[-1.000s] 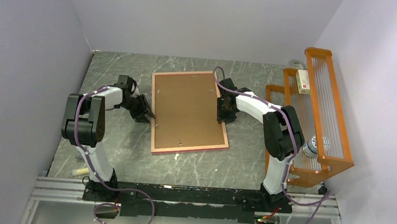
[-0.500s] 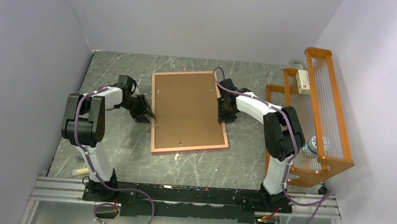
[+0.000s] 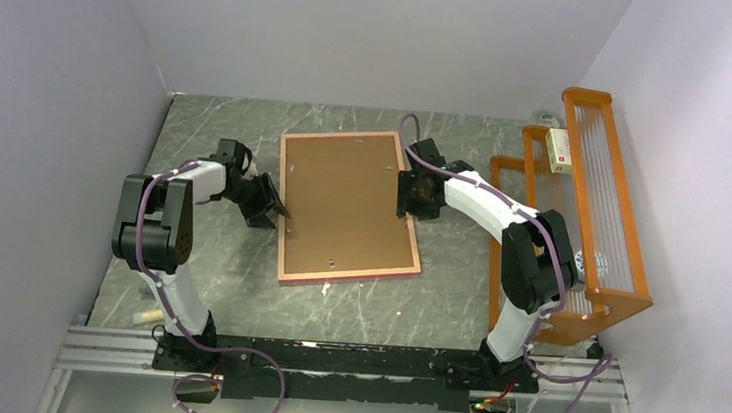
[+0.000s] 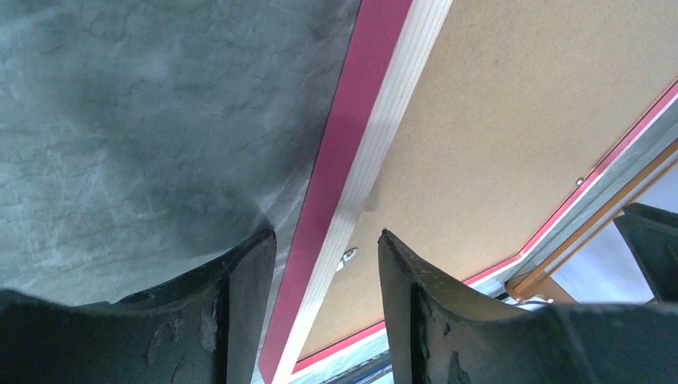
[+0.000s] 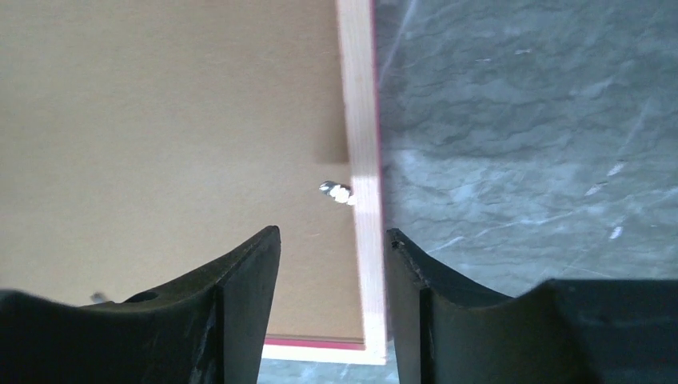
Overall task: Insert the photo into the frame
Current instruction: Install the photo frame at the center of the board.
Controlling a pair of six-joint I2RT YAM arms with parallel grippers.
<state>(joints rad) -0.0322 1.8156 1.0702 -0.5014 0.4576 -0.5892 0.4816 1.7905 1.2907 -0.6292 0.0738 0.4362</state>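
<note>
Grey marble table (image 3: 219, 274), frame (image 4: 344, 160) face-down at centre, an arm at each long edge.
Picture left, the left gripper (image 4: 326, 240) straddles the pink rim, jaws apart; opposite, the right gripper (image 5: 332, 236), also apart and empty, hovers over a metal tab (image 5: 336, 191). The backing board (image 3: 343, 200) fills the frame; the photo is hidden. Likely step: securing the back, so next turn that tab inward.

Pink-rimmed frame (image 4: 340, 160) face-down, flat, wood-coloured back up
</note>
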